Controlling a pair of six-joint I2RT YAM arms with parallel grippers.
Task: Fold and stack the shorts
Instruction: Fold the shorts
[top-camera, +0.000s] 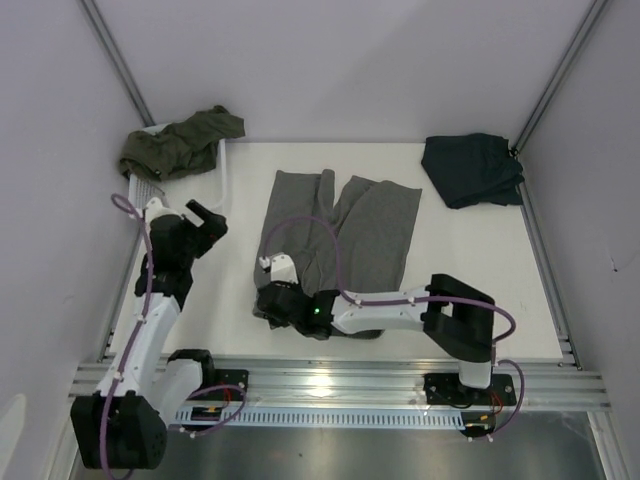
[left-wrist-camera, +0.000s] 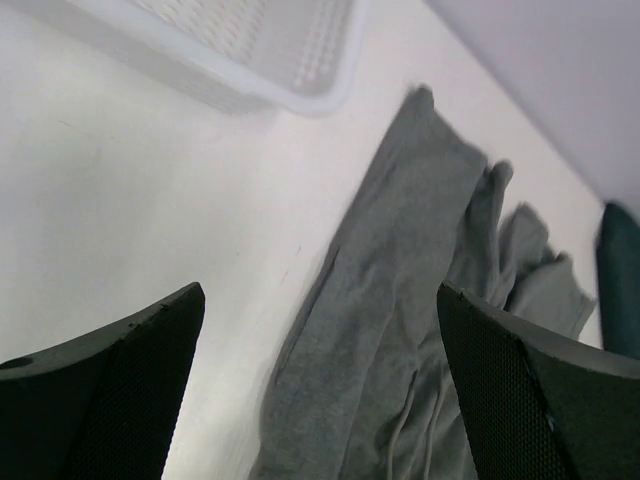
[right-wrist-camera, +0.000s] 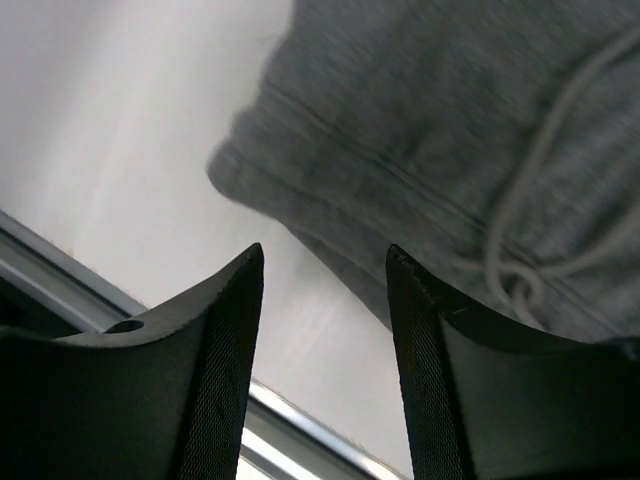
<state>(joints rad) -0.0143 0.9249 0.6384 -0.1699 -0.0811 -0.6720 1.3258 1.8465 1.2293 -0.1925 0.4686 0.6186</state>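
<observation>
Top external view, going left to right: the olive shorts (top-camera: 180, 143) are bunched up in the far left corner, draped over the rim of the white basket (top-camera: 223, 170), so my guess is they're waiting their turn. Just in front of the basket, the left gripper (top-camera: 207, 222) hangs above the table (top-camera: 480, 260) with its fingers spread wide and nothing between them. Its wrist view backs that up: bare tabletop in the gap, the basket corner up top, and the left leg of the grey shorts (top-camera: 340, 235) running off to the right. Looks to me like it's moving, clear of the cloth but aimed at that left edge, ready to come in.

The grey shorts are laid out flat mid-table, waistband toward the near edge, legs pointing to the far side. Spread like that, they read as the pair being worked, not yet folded. The right gripper (top-camera: 264, 302) is down low at the near left corner of the waistband. In the right wrist view its fingers are moderately apart with only table between them. The waistband corner sits just past the tips, and the drawstring (right-wrist-camera: 520, 230) is off to the right. So I'd say it's lined up to pinch that corner but has hold of nothing.

Far right corner: the navy shorts (top-camera: 470, 168), a compact dark pile well apart from the grey pair. Possibly already folded, can't really tell.
</observation>
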